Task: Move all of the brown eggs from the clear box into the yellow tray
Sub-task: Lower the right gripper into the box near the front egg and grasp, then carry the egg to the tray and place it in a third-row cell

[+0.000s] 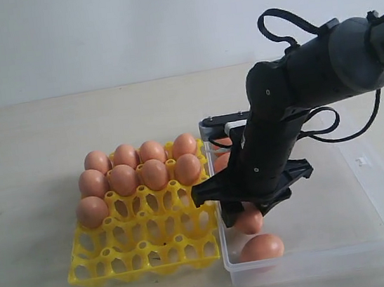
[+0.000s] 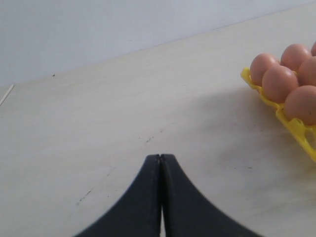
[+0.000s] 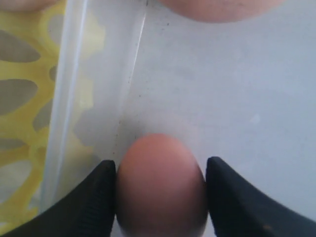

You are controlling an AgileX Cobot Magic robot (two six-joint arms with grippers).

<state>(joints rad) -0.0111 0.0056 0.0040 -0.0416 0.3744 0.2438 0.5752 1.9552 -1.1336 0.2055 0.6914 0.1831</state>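
The right gripper is seen w/ its two black fingers set on opposite sides of one brown egg. The egg is clamped btwn the pads, no gap vis. on either side. This egg is held just inside the clear box, beside the wall that is next to the yellow tray. Whether it is lifted off the box floor can't be told: its underside is cut off in the wrist view and partly masked by the right arm in the ext. view.

Nine brown eggs are seated in tray cups: four in the back row, four in the 2nd, one at the left end of the 3rd.

In the box, a loose egg is seen by the front wall. At least one more is half hidden behind the arm, so the box count can't be given.

The left gripper is shown closed, fingertips touching, nothing btwn them, above the table. It is not seen in the ext. view. A tray corner w/ a few eggs is clipped by that wrist view's edge.
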